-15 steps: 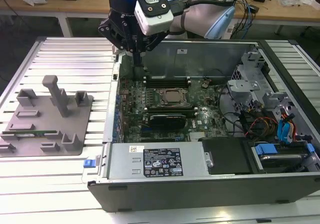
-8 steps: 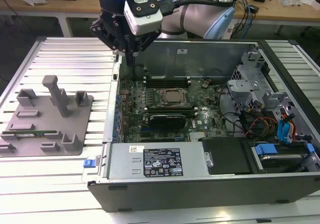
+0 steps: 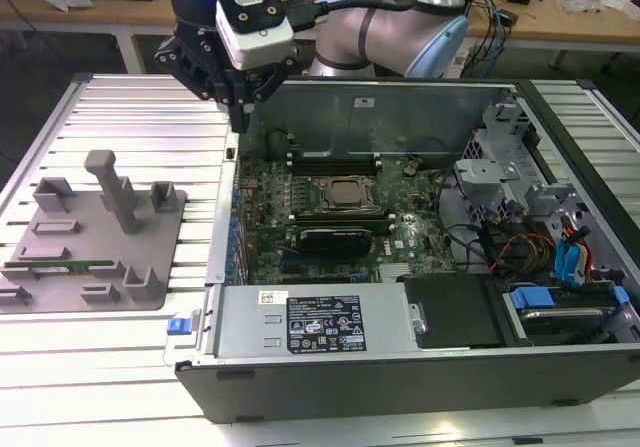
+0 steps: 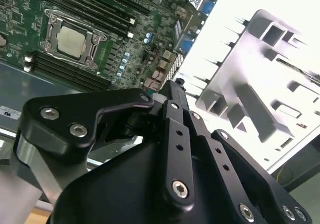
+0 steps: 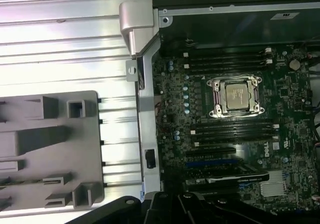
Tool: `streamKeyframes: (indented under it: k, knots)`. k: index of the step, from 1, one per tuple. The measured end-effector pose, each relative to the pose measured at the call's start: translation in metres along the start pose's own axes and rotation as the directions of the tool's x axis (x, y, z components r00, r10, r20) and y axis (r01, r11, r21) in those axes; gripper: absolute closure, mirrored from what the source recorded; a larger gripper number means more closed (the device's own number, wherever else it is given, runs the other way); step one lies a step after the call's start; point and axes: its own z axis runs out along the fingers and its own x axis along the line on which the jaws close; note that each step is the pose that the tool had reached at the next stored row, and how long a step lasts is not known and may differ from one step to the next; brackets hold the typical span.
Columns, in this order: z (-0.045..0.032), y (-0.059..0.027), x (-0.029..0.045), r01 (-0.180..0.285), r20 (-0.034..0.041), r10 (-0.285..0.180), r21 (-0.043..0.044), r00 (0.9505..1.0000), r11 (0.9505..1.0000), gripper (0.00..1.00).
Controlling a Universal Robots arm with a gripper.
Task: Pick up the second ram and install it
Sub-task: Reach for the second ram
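The second ram (image 3: 76,264) is a thin green stick standing on its edge in the holders of the grey fixture tray (image 3: 95,302), near the tray's front on the exterior view's left. My gripper (image 3: 240,120) hangs over the back corner of the case's side wall, between tray and motherboard, well behind and above the ram. Its black fingers (image 4: 172,101) are pressed together with nothing between them. The motherboard's dark memory slots (image 5: 232,130) run on both sides of the processor socket (image 5: 236,96).
Tall grey blocks (image 3: 115,185) stand up from the tray. The open computer case (image 3: 400,367) holds a black card (image 3: 345,239), a power supply (image 3: 310,322) at the front, and drive cages with cables (image 3: 520,217) on the exterior view's right. Ribbed metal table (image 3: 150,117) lies behind the tray.
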Motion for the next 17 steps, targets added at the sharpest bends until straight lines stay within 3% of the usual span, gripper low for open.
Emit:
streamKeyframes:
  k: [17]
  knots:
    - [-0.0010, -0.0030, 0.0407, 0.000, 0.0000, 0.000, 0.0000, 1.0000, 1.0000, 0.92]
